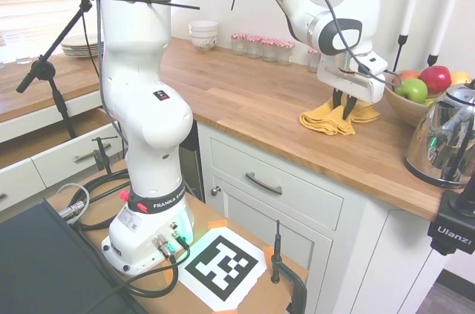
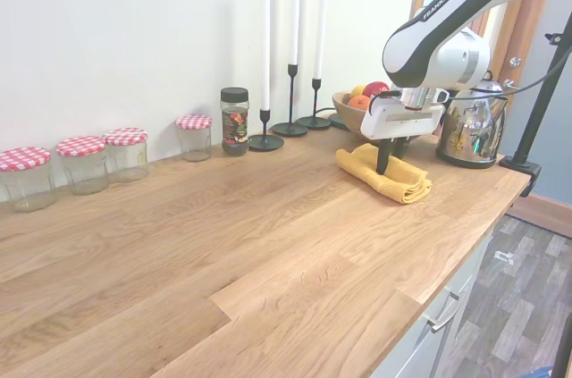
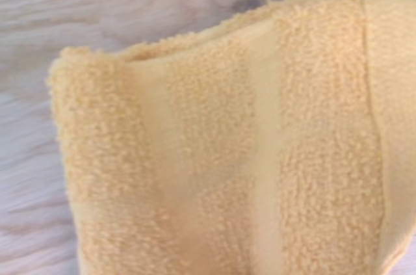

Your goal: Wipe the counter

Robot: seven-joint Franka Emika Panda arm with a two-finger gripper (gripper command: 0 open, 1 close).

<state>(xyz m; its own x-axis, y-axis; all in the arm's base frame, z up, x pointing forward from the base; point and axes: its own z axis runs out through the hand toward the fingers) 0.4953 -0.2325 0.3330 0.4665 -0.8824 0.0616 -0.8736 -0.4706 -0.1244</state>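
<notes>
1. The long, warm-brown butcher-block wooden surface (image 2: 223, 244) fills the second exterior view. From left to right along its back edge stand four clear glass jars with red-and-white checked lids (image 2: 85, 162), a dark-lidded glass spice jar (image 2: 234, 121) and three tall white candles in black holders (image 2: 290, 56).
2. The first exterior view shows what that one leaves out: the white panelled cabinets with metal handles (image 1: 263, 182) under the surface, a stack of white bowls (image 1: 203, 34) at the back, a wooden top with white plates (image 1: 80, 47) at far left, and a black-and-white marker board (image 1: 225, 266) by the arm's base.
3. A folded yellow terry cloth (image 2: 386, 172) lies on the surface toward its right end in the second exterior view, just in front of a wooden bowl of red, green and orange fruit (image 1: 419, 91) and beside a shiny metal electric kettle (image 1: 449, 136).
4. The white gripper (image 1: 343, 108) stands upright over the cloth. Its dark fingers (image 1: 349, 106) are slightly parted, with only a narrow gap, and their tips press into the top of the cloth. Whether a fold is pinched between them cannot be told.
5. The wrist view shows only the cloth's looped pile, a flat woven band and pale, blurred wood grain around it.
6. The kettle is cut off at the right edge of the first exterior view, and the fruit bowl is partly hidden behind the gripper in the second.
</notes>
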